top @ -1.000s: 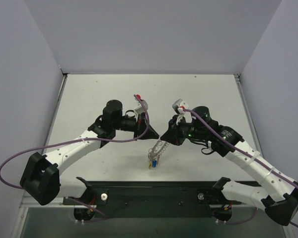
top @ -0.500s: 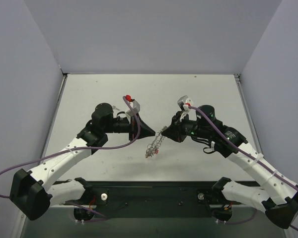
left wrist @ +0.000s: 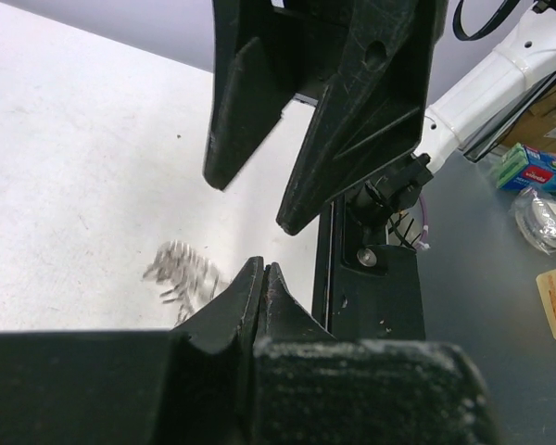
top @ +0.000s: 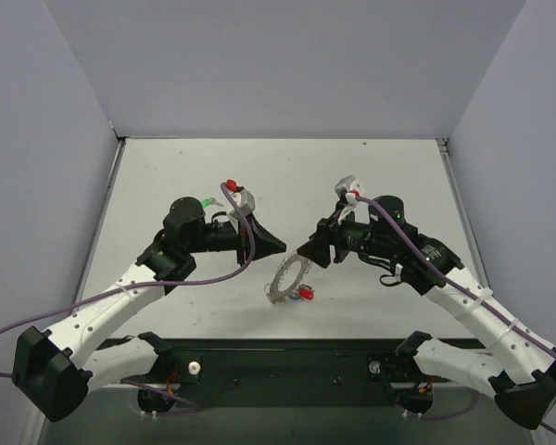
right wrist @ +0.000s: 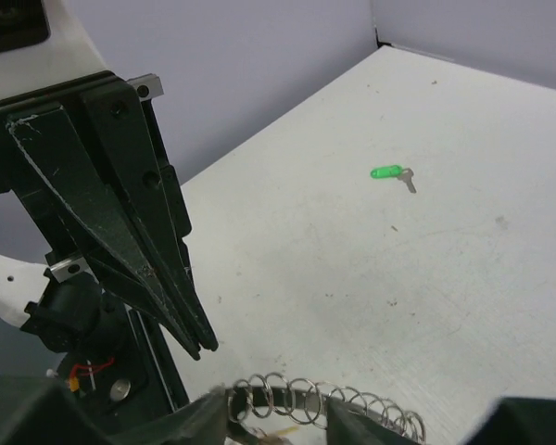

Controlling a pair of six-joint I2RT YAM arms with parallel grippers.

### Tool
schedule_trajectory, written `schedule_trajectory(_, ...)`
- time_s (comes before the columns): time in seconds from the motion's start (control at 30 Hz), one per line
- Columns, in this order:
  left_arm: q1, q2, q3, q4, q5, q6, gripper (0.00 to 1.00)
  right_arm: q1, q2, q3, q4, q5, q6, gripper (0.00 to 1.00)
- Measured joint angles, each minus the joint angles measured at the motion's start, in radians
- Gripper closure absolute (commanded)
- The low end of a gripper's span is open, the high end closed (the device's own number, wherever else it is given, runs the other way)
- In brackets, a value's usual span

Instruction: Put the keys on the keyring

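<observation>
Keyring in the air above the white table; left end effector (top: 282, 245) closed, empty; right end effector (top: 306, 254) seemingly parted, empty.

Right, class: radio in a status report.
Left fingers shut, empty; right fingers open, empty. Large silvery coiled metal keyring in the air above the white table, red-headed key and blue-headed key at its rim. Green-headed key lies loose; nothing blocking.

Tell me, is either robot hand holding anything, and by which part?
Nothing seems held. The left hand is shut and empty; the right hand stands open, the keyring loose below it.
</observation>
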Motion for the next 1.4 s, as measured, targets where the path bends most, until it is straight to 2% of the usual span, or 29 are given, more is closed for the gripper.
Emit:
schedule_trajectory(0.07,0.0,-0.008,0.0,0.002,-0.002,0.0,1.0,-0.002,-0.007,0.0,0.0,0.013,-0.002,0.3)
schedule_trajectory(0.3,0.0,-0.03,0.0,0.003,-0.003,-0.002,1.0,-0.009,-0.08,0.0,0.01,0.026,-0.019,0.31)
schedule_trajectory(0.53,0.0,-0.03,-0.014,-0.003,-0.055,-0.001,1.0,-0.009,-0.036,-0.002,0.024,0.031,-0.027,0.2)
schedule_trajectory(0.63,0.005,-0.026,-0.036,-0.021,-0.114,-0.006,0.82,-0.009,0.004,-0.015,0.025,0.063,-0.029,0.15)
schedule_trajectory(0.7,0.019,-0.016,-0.05,-0.031,-0.143,-0.013,0.61,-0.009,0.045,-0.019,0.022,0.09,-0.03,0.14)
schedule_trajectory(0.77,0.051,0.002,-0.066,-0.038,-0.167,-0.034,0.52,-0.009,0.097,-0.019,0.017,0.117,-0.027,0.14)
schedule_trajectory(0.8,0.078,0.014,-0.079,-0.04,-0.177,-0.052,0.45,-0.009,0.125,-0.019,0.014,0.129,-0.024,0.15)
schedule_trajectory(0.9,0.156,0.036,-0.118,-0.056,-0.21,-0.089,0.38,-0.006,0.208,-0.019,0.01,0.161,-0.004,0.15)
schedule_trajectory(1.1,0.33,0.041,-0.211,-0.089,-0.275,-0.191,0.32,0.067,0.379,-0.014,0.003,0.248,0.017,0.18)
schedule_trajectory(1.23,0.449,0.014,-0.262,-0.114,-0.296,-0.261,0.32,0.126,0.504,0.029,-0.005,0.254,0.017,0.3)
schedule_trajectory(1.3,0.503,-0.002,-0.279,-0.118,-0.296,-0.283,0.32,0.137,0.555,0.056,-0.005,0.23,0.019,0.33)
schedule_trajectory(1.4,0.562,-0.014,-0.296,-0.118,-0.293,-0.308,0.32,0.137,0.619,0.095,-0.003,0.187,0.024,0.44)
